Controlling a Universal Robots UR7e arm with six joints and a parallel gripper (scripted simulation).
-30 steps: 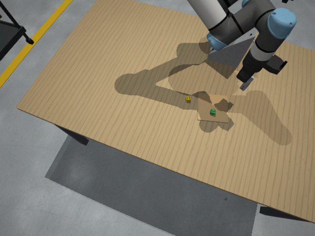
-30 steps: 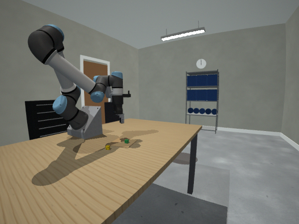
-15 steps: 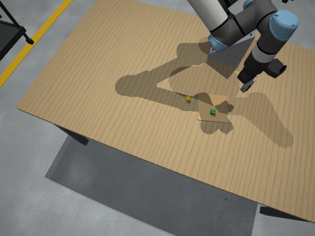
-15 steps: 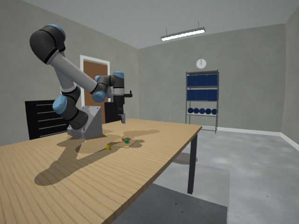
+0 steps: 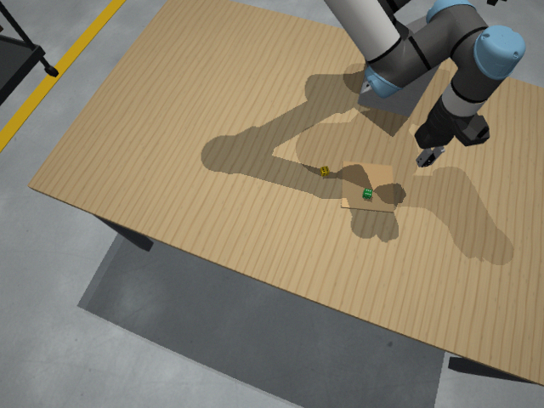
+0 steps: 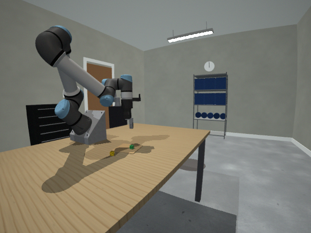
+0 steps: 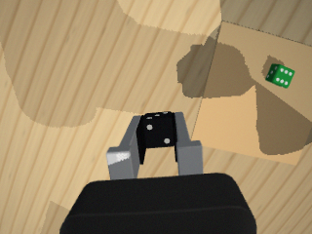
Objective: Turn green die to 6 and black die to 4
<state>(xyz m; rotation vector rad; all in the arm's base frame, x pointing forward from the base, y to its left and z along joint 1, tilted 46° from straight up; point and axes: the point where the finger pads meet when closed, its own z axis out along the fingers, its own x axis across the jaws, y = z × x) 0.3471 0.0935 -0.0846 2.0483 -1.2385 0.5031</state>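
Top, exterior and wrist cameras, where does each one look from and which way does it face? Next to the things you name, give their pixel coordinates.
Top: high above the table (image 5: 184, 211), looking steeply down; arm and hand (image 5: 430, 156) show.
Exterior: beside the table (image 6: 82, 195), looking across it towards shelves (image 6: 193, 100); arm, base and hand (image 6: 130, 123) show.
Wrist: on the arm's end, looking down past the fingers.
All share the green die (image 5: 367, 193) (image 6: 131, 146) (image 7: 281, 76).

Beyond a wooden door (image 6: 99, 75), a round wall clock (image 6: 209, 66) above a metal shelf rack (image 6: 226, 105) with blue bins (image 6: 210, 99).
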